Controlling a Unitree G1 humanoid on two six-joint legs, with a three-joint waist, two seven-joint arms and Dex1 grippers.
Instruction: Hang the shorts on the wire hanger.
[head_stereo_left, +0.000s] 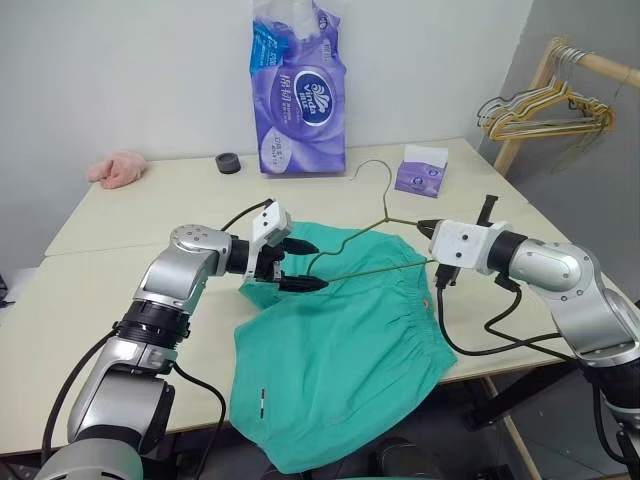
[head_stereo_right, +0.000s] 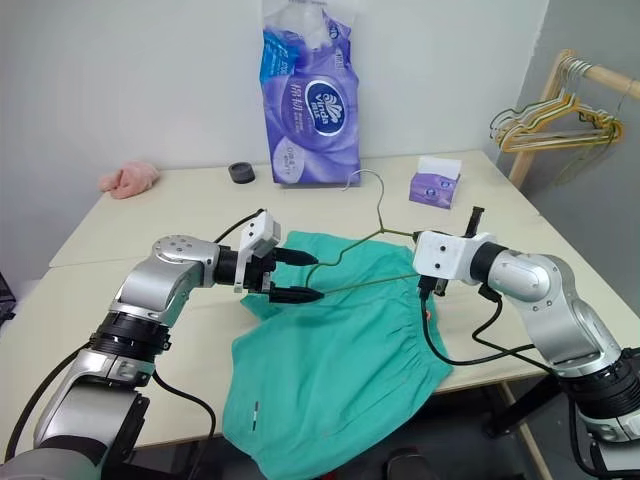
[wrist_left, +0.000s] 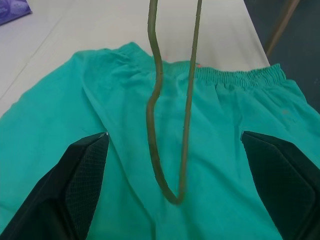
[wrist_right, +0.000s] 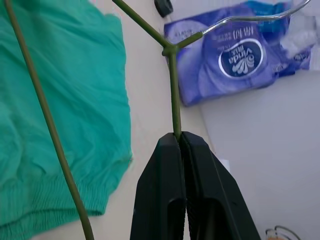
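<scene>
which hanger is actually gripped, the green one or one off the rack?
The olive-green wire hanger over the shorts: the right gripper has its jaws shut on its wire. The yellow and grey hangers hang untouched on the rack.

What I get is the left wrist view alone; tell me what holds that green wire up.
Observer: The right gripper, shut on the wire hanger on one arm close to its neck.
Operator: Give me the hook's direction.
Observer: The hook points toward the purple tissue pack at the far side of the table.
Operator: Report how the shorts lie.
Observer: The shorts are spread out, with their lower part hanging over the table's near edge.
</scene>
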